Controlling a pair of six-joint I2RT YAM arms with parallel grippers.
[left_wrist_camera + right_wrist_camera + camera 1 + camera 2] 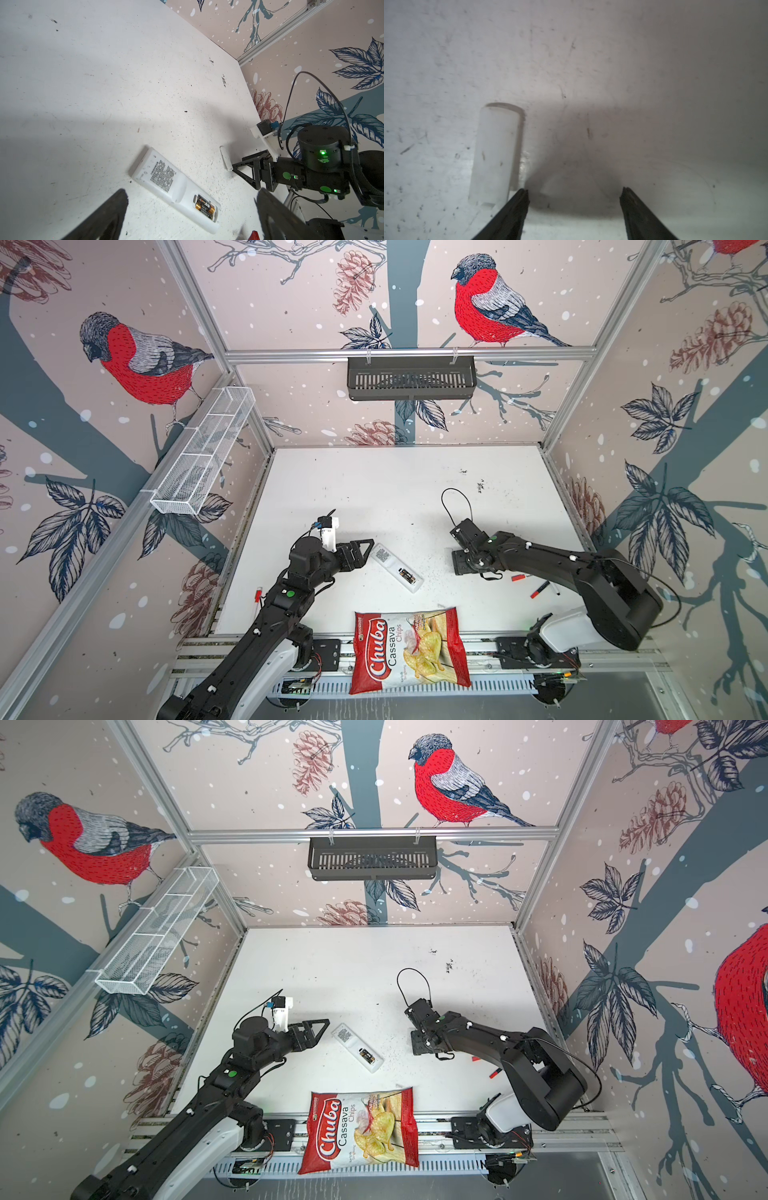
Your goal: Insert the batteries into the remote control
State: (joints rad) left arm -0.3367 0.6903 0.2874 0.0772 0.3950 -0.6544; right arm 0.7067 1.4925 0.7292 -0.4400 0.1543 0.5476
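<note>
The white remote control (395, 566) (355, 1046) (166, 182) lies back up in the middle of the table. Its compartment is uncovered, with the batteries (407, 576) (367, 1056) (204, 206) lying side by side inside, gold ends showing. My left gripper (360, 556) (192, 196) is open just left of the remote, a finger on each side of it in the left wrist view. My right gripper (459, 562) (575, 190) points down at the table to the remote's right, open and empty. A small white cover (494, 153) (225, 158) lies flat beside one of its fingers.
A red Chuba chips bag (409, 649) lies over the table's front edge. A red marker (540, 589) and a red cap (517, 577) lie under the right arm. A red-tipped bit (258, 595) sits at the table's left edge. Baskets hang on the back and left walls.
</note>
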